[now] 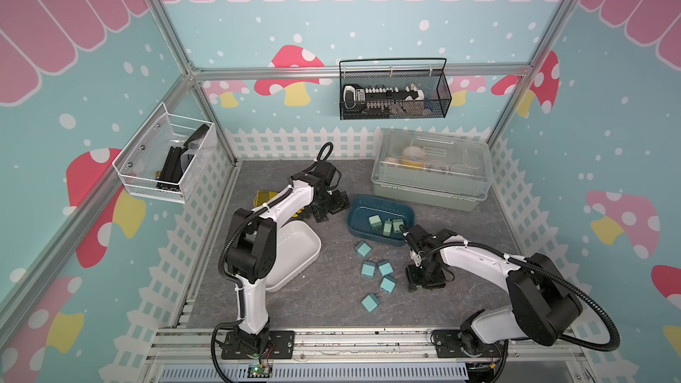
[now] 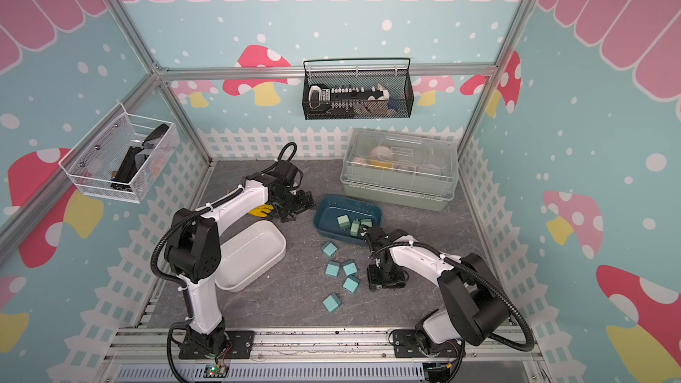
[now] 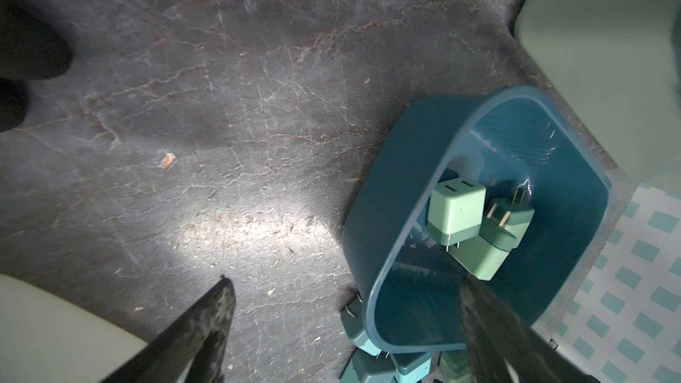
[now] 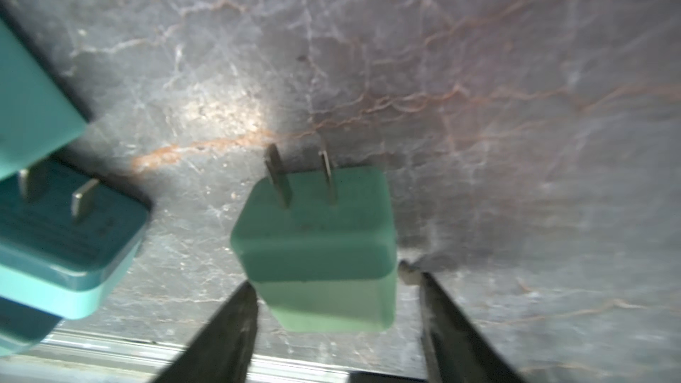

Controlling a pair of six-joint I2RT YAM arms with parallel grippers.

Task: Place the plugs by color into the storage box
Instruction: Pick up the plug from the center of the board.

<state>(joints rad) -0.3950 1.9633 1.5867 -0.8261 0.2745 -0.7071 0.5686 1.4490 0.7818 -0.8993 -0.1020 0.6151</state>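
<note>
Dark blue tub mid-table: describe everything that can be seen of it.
The dark blue tub is a shallow, open, round-cornered bin of smooth plastic, upright on the grey table, close before the lidded storage case with a strip of table between. Three pale green plugs lie bunched inside, toward the end nearest the right arm; the rest is bare. Outside its near wall lie light blue plugs. That arm overlaps its near rim; contact cannot be told.

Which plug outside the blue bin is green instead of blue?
The pale green plug between the fingers of the right end effector, seen in the right wrist view; the five other loose plugs on the table are light blue.
</note>
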